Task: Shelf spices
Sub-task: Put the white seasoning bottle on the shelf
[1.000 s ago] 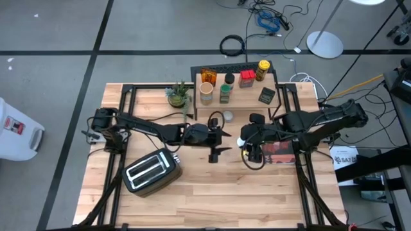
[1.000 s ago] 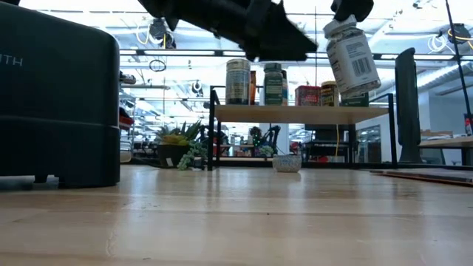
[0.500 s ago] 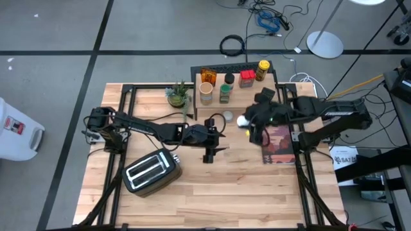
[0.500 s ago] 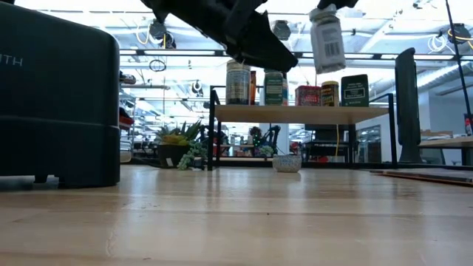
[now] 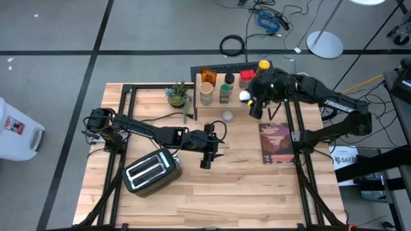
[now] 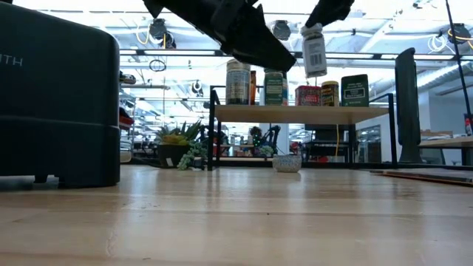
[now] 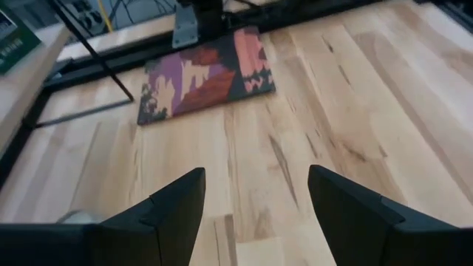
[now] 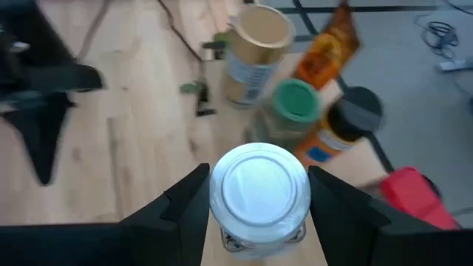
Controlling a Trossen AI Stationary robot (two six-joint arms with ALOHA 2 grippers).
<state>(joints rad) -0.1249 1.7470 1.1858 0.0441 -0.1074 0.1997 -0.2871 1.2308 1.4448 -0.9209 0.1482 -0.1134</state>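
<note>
- While the left claw [image 5: 207,152] hangs idle over mid-worktop [image 5: 237,186], fingers apart and holding nothing, the right claw [image 8: 259,193] is clamped on a white-capped jar [image 8: 259,191].
- Jar position: in the air over the shelf [image 5: 221,109], above its front right part, as the high view shows it [image 5: 244,98]. The low view puts the jar [image 6: 313,50] clear of the shelf top [image 6: 295,113] and higher than the spices standing there.
- Jar axis: close to upright in the low view, cap up in the claw, base down toward the shelf.
- Already shelved: tan-lidded tin [image 8: 255,46], green-capped bottle [image 8: 291,109], black-capped bottle [image 8: 341,127], orange packet [image 8: 324,46], red tin [image 8: 412,193], yellow-capped jar [image 5: 262,68], dark green box [image 6: 355,89].
- Key relation: open shelf top lies straight below the jar, in front of the row of spices; the green-capped bottle is its nearest neighbour.
- Judgement: the next move is a carry farther back over the shelf, before lowering, by the right arm, the only arm near the shelf; the left is well apart.
- Risk: clipping the green-capped bottle on the way down.
- One small round dish [image 5: 227,116] sits on the worktop just in front of the shelf.
</note>
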